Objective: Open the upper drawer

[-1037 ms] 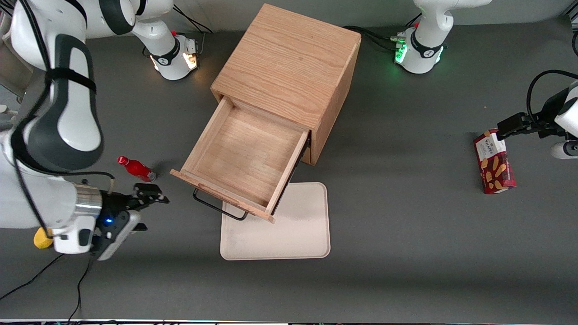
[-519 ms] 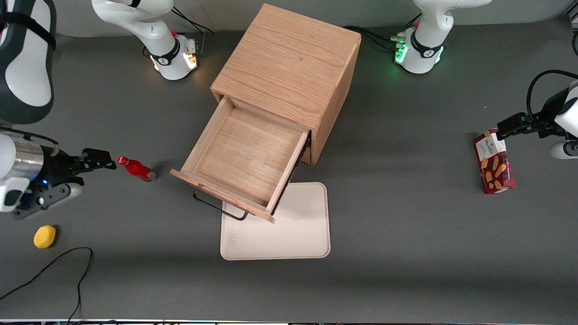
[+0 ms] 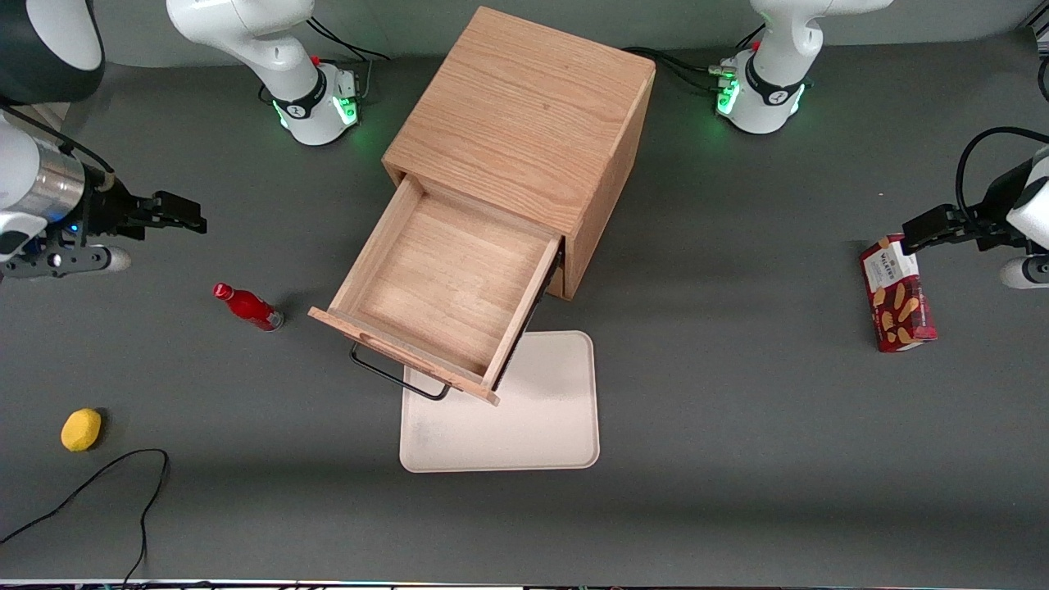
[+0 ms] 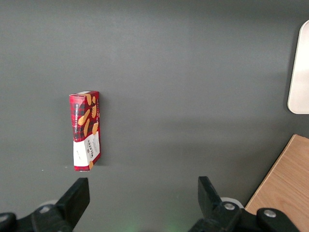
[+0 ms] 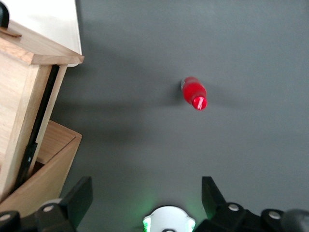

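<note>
Grey table (image 3: 737, 459), spread-fingered tool (image 3: 184, 213) above.

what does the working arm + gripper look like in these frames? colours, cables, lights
The arm has white shells with black joint covers and a silver metal wrist ring with a thin black cable. The gripper, open beside the cabinet toward the working arm's end, is black-fingered on a white body with a small blue LED. Its white base glows green.

Arm shell: showing glossy white links with black joint bands.
Wrist: wearing a silver metal ring with a small blue light glowing.
Claw (image 3: 195, 215): showing black fingers.
Base (image 3: 315, 105): glowing green, trailing black cables.
</note>
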